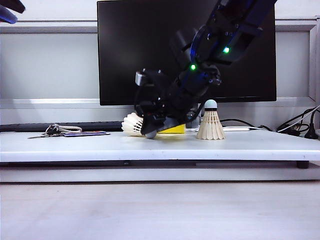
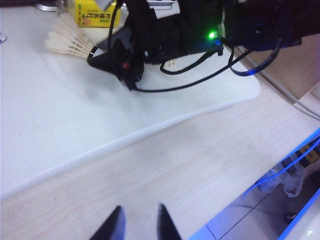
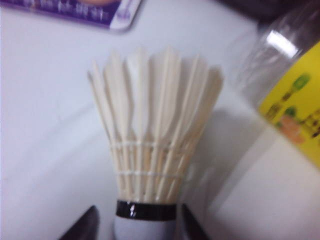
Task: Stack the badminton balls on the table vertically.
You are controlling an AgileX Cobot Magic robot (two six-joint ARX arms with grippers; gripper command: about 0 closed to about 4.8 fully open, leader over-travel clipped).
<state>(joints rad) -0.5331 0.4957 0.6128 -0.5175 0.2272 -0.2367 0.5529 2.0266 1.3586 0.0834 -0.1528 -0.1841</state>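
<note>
1. Cream feather shuttlecock lies on its side on the white table, cork end between my right gripper's fingers; whether they touch it I can't tell.
2. Second shuttlecock stands upright, cork up, well apart toward the table's right.
3. Clear bottle just beside the lying one; yellow label, print unreadable.
4. Purple card and keys far left.
5. My left gripper hovers over the wood-grain surface, fingers slightly apart, holding nothing.
</note>
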